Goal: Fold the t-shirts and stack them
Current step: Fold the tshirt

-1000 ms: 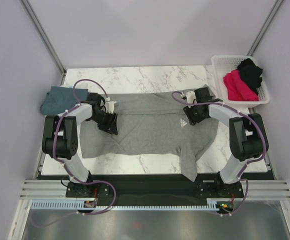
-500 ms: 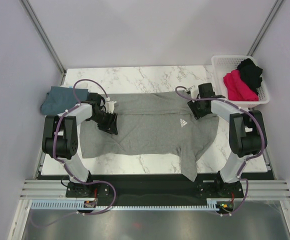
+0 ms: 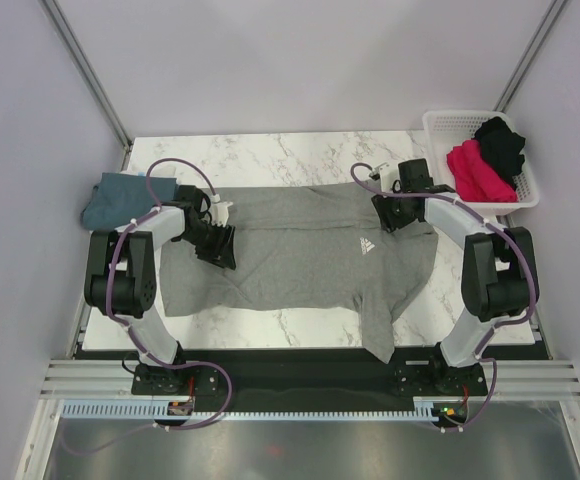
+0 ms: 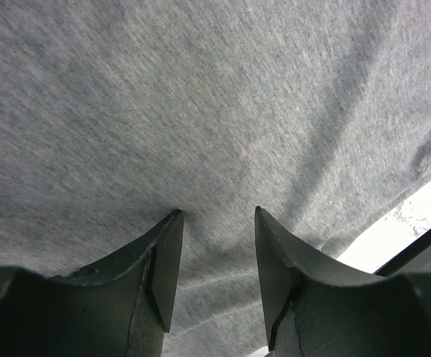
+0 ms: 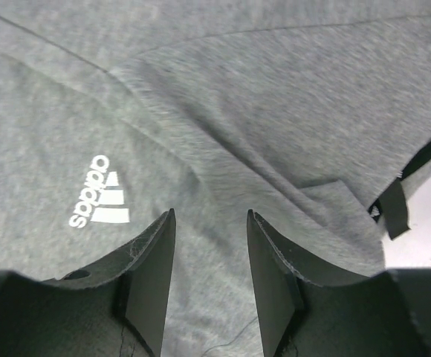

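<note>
One white marble table (image 3: 300, 150) fills most of what we see from above. Across its middle lies the grey t-shirt (image 3: 300, 250), spread open with its chest side up, one corner drooping past the near edge on the right. Next in size we find a white basket (image 3: 435, 125) at the table's far right corner, holding the pink t-shirt (image 3: 475, 172) and the black t-shirt (image 3: 500, 142), both bunched, the black one further back. Opposite, at the left edge, the teal t-shirt (image 3: 110, 198) sits as a compact folded pile close to the grey one. The left gripper (image 4: 215, 216) is low over the left part of the grey shirt. Its wrist view shows us fingers parted by a clear gap, smooth grey cloth beneath and nothing pinched; whether the tips touch the cloth we cannot tell. The right gripper (image 5: 209, 216) is low over the shirt's far right part, fingers likewise apart and holding nothing, with creased cloth ahead of it. Smallest, the white logo (image 5: 100, 201) shows just beside that gripper's left finger.
</note>
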Robot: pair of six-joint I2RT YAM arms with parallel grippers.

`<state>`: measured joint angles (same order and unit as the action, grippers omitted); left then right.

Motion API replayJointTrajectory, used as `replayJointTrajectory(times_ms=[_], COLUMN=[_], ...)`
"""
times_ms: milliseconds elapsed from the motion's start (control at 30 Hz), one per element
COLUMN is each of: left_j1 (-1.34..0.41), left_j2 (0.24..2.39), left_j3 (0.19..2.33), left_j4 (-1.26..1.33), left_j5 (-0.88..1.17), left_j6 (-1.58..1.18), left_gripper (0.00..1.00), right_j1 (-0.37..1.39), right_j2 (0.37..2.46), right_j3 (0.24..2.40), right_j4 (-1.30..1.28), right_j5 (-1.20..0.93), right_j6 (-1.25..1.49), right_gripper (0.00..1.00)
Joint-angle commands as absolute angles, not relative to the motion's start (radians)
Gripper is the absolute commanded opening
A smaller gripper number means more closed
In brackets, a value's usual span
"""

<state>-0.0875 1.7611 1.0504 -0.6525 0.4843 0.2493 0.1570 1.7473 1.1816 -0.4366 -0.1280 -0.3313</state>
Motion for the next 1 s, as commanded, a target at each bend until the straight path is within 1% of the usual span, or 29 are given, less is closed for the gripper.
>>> replayJointTrajectory(times_ms=[0,533,800,967], left_j1=[-0.095,-0.095,-0.095,-0.095], left_j2=[1.793,1.786,1.792,1.790], left_j3=[1.069,1.066,1.066,1.062], left_j4=[-0.626,-0.634,-0.630,-0.630], left_j5=[0.506,0.497,0.494,0.494], left_j6=[0.229,0.232,0.232,0.232], left_gripper=[0.51,0.51,0.51,0.51], right_j1=[0.164,0.164,0.160,0.153], right_j2=[1.713,1.822,1.838,1.848], right_j3=[1.192,1.201,1.213,1.219], right_j4=[-0.466,-0.482,-0.443,-0.425], right_j5=[-0.218,-0.178,-0.083,-0.061], right_j6=[-0.307,-0.345,-0.363,-0.367], right_gripper=[0.51,0.51,0.52,0.52])
